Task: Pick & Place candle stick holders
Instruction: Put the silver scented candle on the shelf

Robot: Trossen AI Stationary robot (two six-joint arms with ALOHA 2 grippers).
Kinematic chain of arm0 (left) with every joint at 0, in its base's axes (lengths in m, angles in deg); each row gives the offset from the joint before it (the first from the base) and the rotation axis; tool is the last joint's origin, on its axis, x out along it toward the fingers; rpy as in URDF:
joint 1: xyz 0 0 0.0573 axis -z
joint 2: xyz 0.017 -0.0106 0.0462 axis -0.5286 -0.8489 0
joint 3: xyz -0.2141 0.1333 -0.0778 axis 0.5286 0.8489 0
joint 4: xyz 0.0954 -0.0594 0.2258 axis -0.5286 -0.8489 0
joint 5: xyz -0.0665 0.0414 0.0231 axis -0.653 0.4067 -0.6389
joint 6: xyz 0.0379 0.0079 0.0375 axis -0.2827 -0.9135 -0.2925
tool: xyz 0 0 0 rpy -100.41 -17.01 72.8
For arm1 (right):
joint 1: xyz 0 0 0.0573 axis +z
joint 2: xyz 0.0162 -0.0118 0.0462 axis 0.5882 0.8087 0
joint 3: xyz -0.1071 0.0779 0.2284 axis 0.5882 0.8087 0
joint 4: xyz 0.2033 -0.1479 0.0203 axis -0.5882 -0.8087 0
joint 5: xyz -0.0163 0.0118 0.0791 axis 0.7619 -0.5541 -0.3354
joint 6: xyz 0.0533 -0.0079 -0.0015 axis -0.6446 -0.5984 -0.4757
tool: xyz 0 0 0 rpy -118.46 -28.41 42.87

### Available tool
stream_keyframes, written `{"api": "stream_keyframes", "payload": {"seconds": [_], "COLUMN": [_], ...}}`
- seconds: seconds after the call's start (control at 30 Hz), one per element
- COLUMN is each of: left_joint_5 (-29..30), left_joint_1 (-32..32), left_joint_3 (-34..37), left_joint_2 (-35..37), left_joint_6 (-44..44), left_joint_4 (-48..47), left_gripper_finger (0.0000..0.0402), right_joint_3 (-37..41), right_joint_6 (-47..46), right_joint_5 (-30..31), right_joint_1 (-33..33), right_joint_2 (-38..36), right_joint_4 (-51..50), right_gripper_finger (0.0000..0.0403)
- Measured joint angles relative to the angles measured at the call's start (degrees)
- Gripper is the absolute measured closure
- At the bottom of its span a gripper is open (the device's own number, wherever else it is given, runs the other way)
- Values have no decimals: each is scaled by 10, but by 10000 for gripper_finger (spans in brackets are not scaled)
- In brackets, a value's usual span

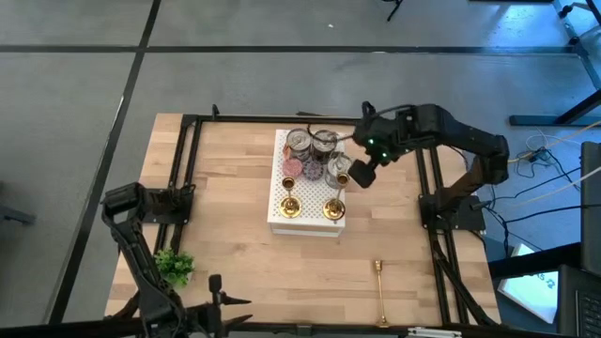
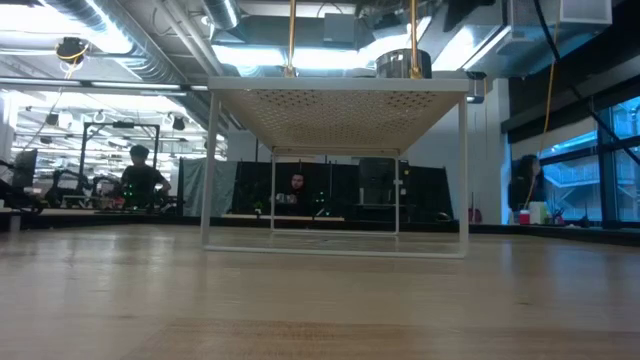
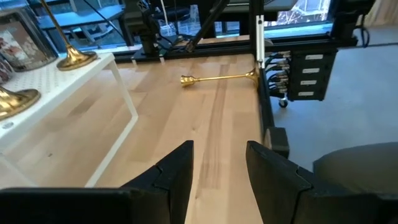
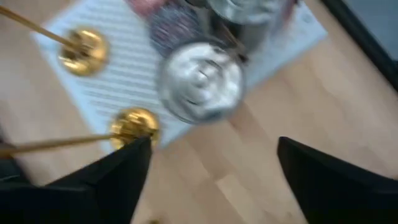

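Two gold candle stick holders stand on their round bases at the near edge of a white perforated rack (image 1: pixel 282 221), one at the left (image 1: pixel 289 205) and one at the right (image 1: pixel 333 207). A third holder (image 1: pixel 380 291) lies on its side on the table at the near right; it also shows in the left wrist view (image 3: pixel 217 78). My right gripper (image 1: pixel 362 174) hovers open over the table just right of the rack, beside the right holder and a silver tin (image 4: pixel 202 87), and holds nothing. My left gripper (image 3: pixel 217 168) is open and empty, low at the table's near left.
Several silver tins (image 1: pixel 315 145) and pink and purple discs (image 1: pixel 313 169) crowd the rack's far part. A small green plant (image 1: pixel 174 266) sits at the near left. Black frame rails (image 1: pixel 178 178) run along the table's sides. People sit in the room beyond (image 2: pixel 140 175).
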Motion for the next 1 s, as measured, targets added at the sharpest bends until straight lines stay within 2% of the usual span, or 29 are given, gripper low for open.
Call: {"api": "stream_keyframes", "payload": {"seconds": [0.1,0.3,0.37,0.43,0.57,0.8,1.0], "left_joint_5": [0,2,10,14,14,14,14], "left_joint_1": [8,17,19,19,14,8,7], "left_joint_3": [0,0,0,0,0,0,0], "left_joint_2": [0,0,0,0,0,0,0], "left_joint_6": [17,22,22,22,22,16,16], "left_joint_4": [0,5,5,5,5,5,5], "left_gripper_finger": [258,258,258,258,258,258,258], "right_joint_3": [63,194,237,286,393,533,598], "right_joint_6": [-9,50,70,89,123,153,191], "right_joint_5": [39,91,127,139,81,73,98], "right_joint_1": [11,55,72,85,90,59,43], "right_joint_2": [-27,-114,-148,-189,-277,-406,-438], "right_joint_4": [0,2,6,30,142,305,391], "right_gripper_finger": [112,292,337,367,392,396,397]}}
